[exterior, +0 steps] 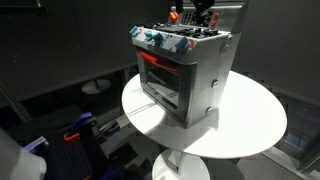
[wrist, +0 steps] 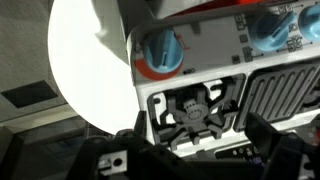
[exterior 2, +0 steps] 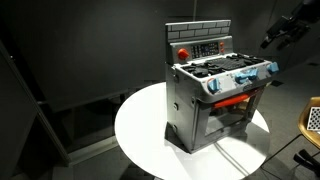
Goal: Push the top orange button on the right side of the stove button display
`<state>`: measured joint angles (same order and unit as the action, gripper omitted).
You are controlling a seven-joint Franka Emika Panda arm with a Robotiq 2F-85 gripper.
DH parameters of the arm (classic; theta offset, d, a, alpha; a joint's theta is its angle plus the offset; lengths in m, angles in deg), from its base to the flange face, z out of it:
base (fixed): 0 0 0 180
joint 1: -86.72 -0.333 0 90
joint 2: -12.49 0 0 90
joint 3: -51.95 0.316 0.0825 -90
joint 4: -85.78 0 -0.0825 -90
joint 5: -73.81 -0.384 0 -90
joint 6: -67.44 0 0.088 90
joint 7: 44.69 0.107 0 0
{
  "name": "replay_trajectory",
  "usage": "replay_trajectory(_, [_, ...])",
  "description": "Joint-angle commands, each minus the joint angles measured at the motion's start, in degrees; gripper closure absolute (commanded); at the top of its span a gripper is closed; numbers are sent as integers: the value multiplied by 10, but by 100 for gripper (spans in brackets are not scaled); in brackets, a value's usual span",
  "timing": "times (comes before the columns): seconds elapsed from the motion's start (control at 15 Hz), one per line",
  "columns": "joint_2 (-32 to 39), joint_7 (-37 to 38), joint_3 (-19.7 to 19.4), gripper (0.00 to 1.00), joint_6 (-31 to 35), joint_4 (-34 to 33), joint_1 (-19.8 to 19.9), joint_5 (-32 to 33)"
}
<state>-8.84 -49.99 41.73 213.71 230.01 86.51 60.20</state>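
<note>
The silver-grey toy stove stands on a white round table and shows in both exterior views. Its oven door handle is red-orange. Blue-and-white knobs line its top front edge. The stove button display is a small dark panel on the brick-patterned back wall, with a red button at its left end. My gripper hangs in the air beside the top of the stove, apart from the display. In the wrist view the gripper is open and empty above a black burner, with knobs beyond it.
The white round table carries only the stove and also shows in an exterior view. Dark curtains surround the scene. Blue and dark equipment sits on the floor beside the table. A yellowish object stands at the frame edge.
</note>
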Motion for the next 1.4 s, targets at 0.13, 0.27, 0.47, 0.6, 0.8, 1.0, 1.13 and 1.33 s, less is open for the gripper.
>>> replay_trajectory(0.13, [65, 57, 26, 0, 56, -72, 19, 7])
replay_trajectory(0.27, [97, 83, 36, 0, 73, -96, 25, 17])
replay_trajectory(0.47, [148, 124, 51, 0, 85, -135, 35, 41])
replay_trajectory(0.6, [176, 154, 58, 0, 84, -163, 39, 64])
replay_trajectory(0.8, [212, 197, 60, 0, 74, -203, 40, 96])
replay_trajectory(1.0, [239, 230, 57, 0, 64, -236, 36, 117])
replay_trajectory(1.13, [253, 244, 55, 0, 56, -253, 33, 125])
replay_trajectory(1.33, [263, 247, 54, 0, 41, -265, 30, 122])
